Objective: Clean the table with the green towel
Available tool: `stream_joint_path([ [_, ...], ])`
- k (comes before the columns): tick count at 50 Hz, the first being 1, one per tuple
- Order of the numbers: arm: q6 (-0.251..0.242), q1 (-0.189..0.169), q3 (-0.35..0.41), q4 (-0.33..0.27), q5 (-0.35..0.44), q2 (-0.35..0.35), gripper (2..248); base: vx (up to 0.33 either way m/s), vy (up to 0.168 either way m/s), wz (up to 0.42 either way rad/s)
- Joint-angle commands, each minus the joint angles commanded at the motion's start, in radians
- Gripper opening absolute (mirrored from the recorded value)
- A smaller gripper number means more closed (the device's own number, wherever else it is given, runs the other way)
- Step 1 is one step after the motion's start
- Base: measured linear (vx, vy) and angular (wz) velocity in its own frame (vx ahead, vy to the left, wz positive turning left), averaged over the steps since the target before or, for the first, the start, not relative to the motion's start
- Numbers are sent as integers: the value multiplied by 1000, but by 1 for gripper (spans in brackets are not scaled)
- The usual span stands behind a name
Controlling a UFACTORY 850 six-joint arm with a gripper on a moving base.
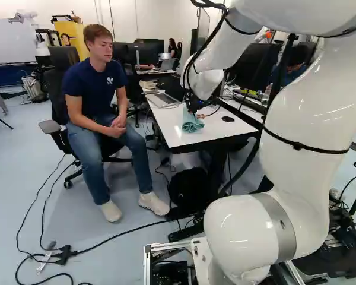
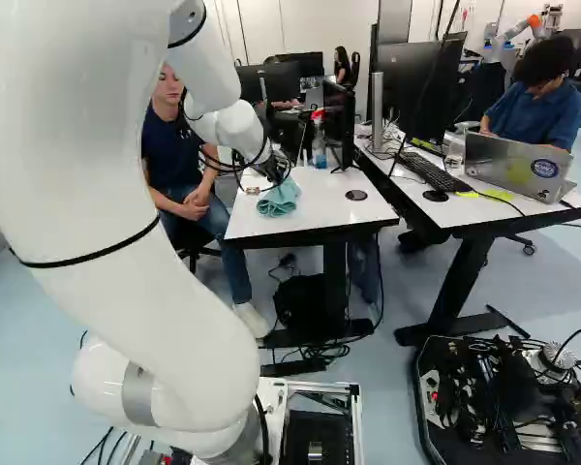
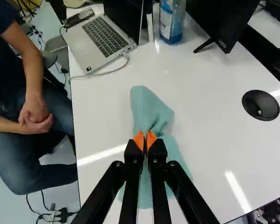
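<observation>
Green towel [image 3: 147, 106] gripped in the hand [image 3: 145, 141] could, if swept too far forward, topple the bottle [image 3: 171, 22] ahead of it.

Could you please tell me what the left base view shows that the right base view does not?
Only the left base view shows the whiteboard and yellow panel. Only the right base view shows the spray bottle and stickered laptop. Both show the green towel on the white table, with the end effector holding it.
</observation>
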Motion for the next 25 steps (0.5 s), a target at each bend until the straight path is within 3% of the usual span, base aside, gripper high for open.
stream_joint_path([
  [25,0,-71,-16,0,0,43,32,0,0,0],
])
